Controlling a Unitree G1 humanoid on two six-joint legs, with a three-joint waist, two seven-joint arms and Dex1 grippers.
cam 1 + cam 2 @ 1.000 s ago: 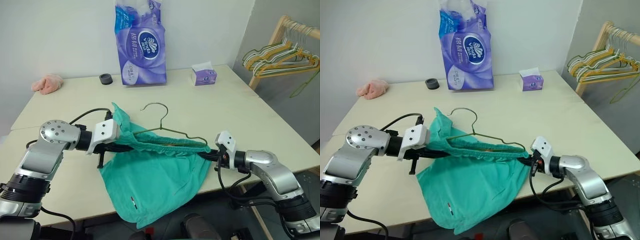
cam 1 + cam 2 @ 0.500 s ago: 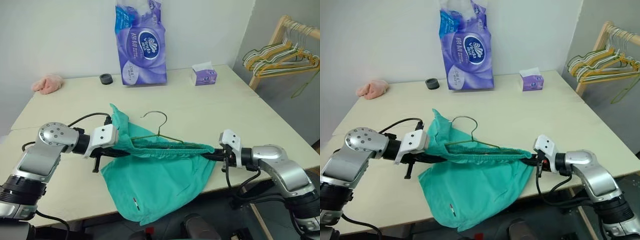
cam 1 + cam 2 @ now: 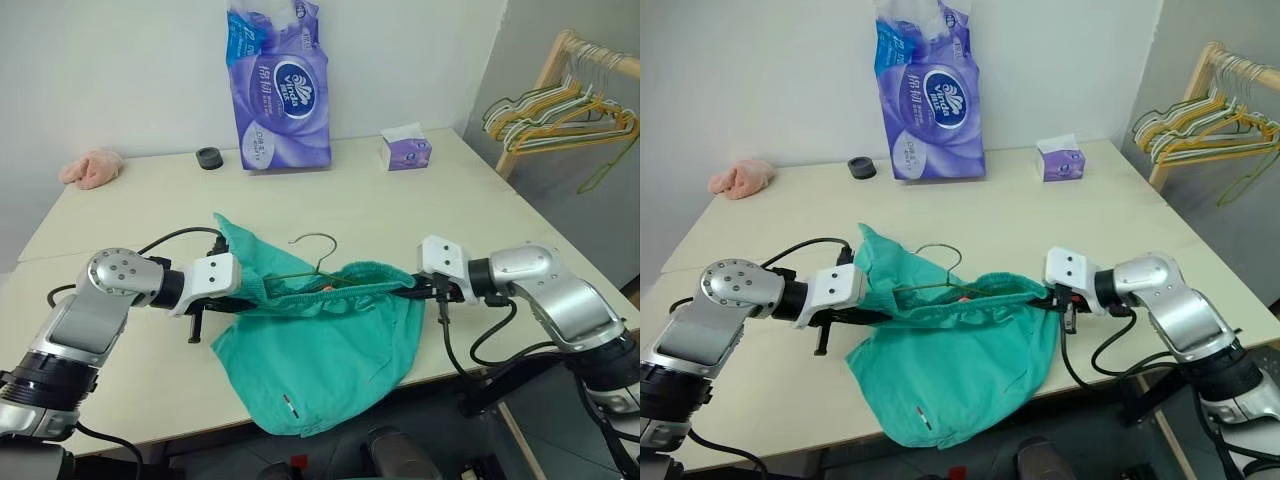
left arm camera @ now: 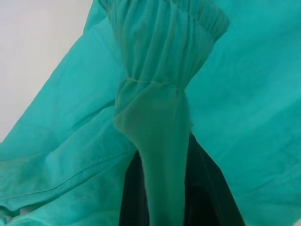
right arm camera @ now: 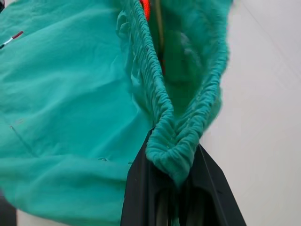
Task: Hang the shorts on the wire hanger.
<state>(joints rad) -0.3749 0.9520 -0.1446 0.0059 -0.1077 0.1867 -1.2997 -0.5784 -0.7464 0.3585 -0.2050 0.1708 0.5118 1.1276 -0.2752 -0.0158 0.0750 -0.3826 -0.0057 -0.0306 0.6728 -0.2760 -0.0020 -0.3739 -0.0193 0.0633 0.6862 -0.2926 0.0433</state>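
Shorts (image 3: 320,340) stretched between both grippers above the table (image 3: 130,200) edge.
Left gripper (image 3: 243,292) and right gripper (image 3: 412,288) each pinch a waistband end; the wire hanger (image 3: 315,268) sits inside the opened waistband, hook out, so hanging looks unfinished.

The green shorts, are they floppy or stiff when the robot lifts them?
Probably floppy: the shorts sag between the left gripper and right gripper and droop over the table edge. Likely light too; the thin waistband bunches easily.
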